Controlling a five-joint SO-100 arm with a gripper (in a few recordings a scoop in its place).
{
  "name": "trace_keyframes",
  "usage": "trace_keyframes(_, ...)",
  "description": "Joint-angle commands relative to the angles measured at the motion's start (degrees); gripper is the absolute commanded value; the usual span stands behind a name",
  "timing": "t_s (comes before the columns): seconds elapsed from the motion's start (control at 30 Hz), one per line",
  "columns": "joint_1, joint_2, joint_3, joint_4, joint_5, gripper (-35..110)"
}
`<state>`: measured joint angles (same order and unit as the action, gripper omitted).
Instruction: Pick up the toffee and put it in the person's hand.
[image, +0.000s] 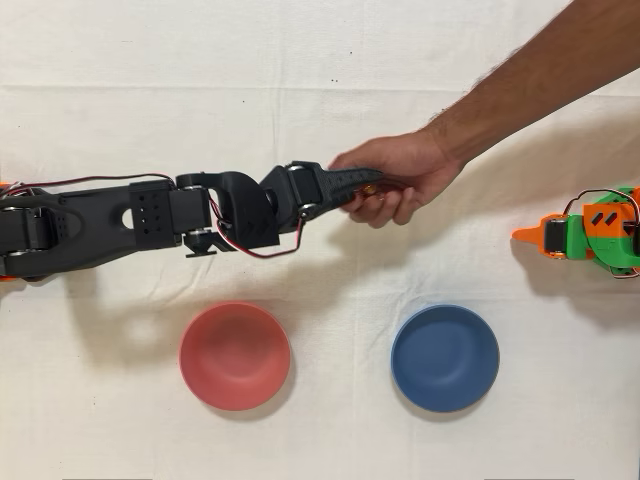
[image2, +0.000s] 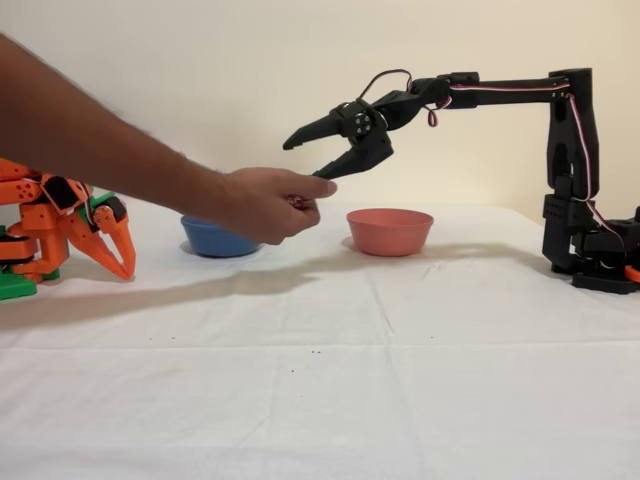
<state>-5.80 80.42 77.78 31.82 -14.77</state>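
The gripper (image2: 312, 160) is spread open above the person's hand (image2: 265, 203), where the toffee (image2: 297, 202) is seen as a red speck between curled fingers. A straight withdrawal toward 9 o'clock in the overhead view is advised. The red bowl (image: 235, 355) and blue bowl (image: 445, 358) are seen empty.

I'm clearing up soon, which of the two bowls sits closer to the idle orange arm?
The blue bowl. It sits on the orange arm's side of the table; the red bowl lies nearer the black arm's base.
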Motion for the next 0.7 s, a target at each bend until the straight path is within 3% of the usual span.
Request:
trace_keyframes(0.0,1.32,8.53,-0.35,1.32,-0.18,27)
trace_keyframes(0.67,8.7,32.87,17.05,3.69,8.88,23)
